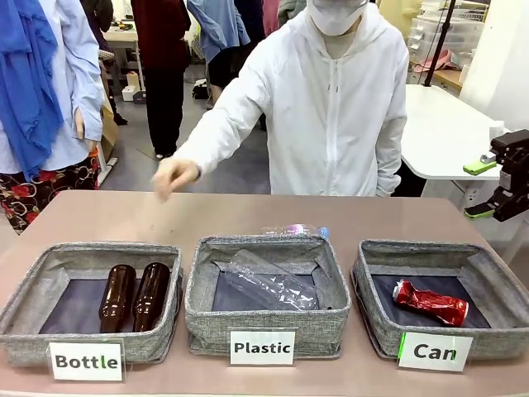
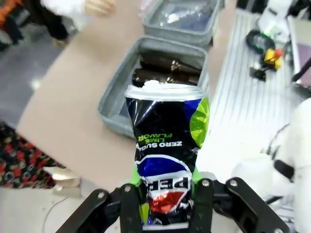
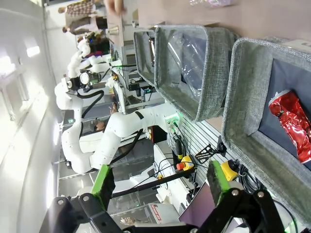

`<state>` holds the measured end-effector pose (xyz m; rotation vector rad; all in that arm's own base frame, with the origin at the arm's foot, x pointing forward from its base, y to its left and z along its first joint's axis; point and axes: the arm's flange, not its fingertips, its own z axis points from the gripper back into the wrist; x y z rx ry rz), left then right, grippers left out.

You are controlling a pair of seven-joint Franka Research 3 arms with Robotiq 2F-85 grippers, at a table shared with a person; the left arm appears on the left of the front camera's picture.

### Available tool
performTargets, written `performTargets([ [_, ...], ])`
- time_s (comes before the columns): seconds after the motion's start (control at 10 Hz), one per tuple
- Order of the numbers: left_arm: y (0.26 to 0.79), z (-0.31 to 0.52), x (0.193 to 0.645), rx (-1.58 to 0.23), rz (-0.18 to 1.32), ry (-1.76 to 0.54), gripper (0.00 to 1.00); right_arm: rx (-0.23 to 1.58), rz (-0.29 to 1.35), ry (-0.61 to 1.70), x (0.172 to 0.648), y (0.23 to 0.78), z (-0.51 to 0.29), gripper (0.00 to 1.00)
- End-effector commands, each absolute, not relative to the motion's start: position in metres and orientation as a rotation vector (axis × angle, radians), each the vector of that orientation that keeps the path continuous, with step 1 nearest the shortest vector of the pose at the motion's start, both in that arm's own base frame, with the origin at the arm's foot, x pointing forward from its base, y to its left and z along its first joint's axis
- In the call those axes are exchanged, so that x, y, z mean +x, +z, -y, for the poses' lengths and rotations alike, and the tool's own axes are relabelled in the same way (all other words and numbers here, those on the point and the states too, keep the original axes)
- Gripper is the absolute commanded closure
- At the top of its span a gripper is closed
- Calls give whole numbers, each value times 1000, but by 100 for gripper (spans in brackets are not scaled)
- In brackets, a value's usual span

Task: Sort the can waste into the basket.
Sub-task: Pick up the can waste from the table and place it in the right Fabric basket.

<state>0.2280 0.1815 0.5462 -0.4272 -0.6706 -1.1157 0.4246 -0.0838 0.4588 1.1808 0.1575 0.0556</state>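
left gripper [image 2: 165, 196]: pressed together on the lower end of the dark can [image 2: 163, 128], with a green pad against each side.
dark can: crushed, blue-black with a green patch and a white, red and blue mark. It stands up out of the jaws with its silver rim farthest from the wrist. It is held in the air, and in the left wrist view the Bottle bin [image 1: 25, 343] lies behind and below it.
right gripper [image 1: 483, 188]: spread wide, with nothing between the green pads. It hangs in the air at the table's right side, higher than the Can bin [image 1: 500, 341] and apart from it.
red can [image 1: 430, 303]: crushed, lying on its side on the Can bin's dark floor, touching no wall.
Can bin: grey woven fabric, square, rightmost of three bins in a row along the near edge. A white card on its front wall reads "Can".
Plastic bin [image 1: 207, 331]: the middle one, with a clear bottle [image 1: 273, 285] lying flattened inside.
loose bottle [image 1: 297, 231]: clear plastic, on the table just behind the Plastic bin's far wall.
Bottle bin: the leftmost one, holding two brown bottles [image 1: 134, 296] side by side, necks toward the near wall.
person: stands at the far side in a white jacket, one arm reaching out over the table.
hand [image 1: 175, 175]: blurred, fingers loosely curled, above the far left part of the table [image 1: 107, 219]. I cannot tell whether it holds anything.
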Motion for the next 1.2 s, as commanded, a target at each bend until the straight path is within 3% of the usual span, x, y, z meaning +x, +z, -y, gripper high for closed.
performTargets([
  [0.0, 560, -102, 274, -379, 506, -1199, 62, 1176, -146, 74, 423, 459, 86, 0],
  [0.3, 552, 31, 347, -257, 341, -1337, 62, 1176, -146, 74, 423, 459, 86, 0],
  [0.6, 554, 212, 410, -182, 442, -1559, 62, 1098, -237, 73, 387, 505, 113, 0],
  [0.9, 556, 384, 428, -284, 545, -1774, 62, 954, -164, 2, 335, 527, 176, 0],
  [1.1, 551, 491, 406, -307, 582, -1877, 62, 900, -11, -209, 312, 520, 219, 0],
])
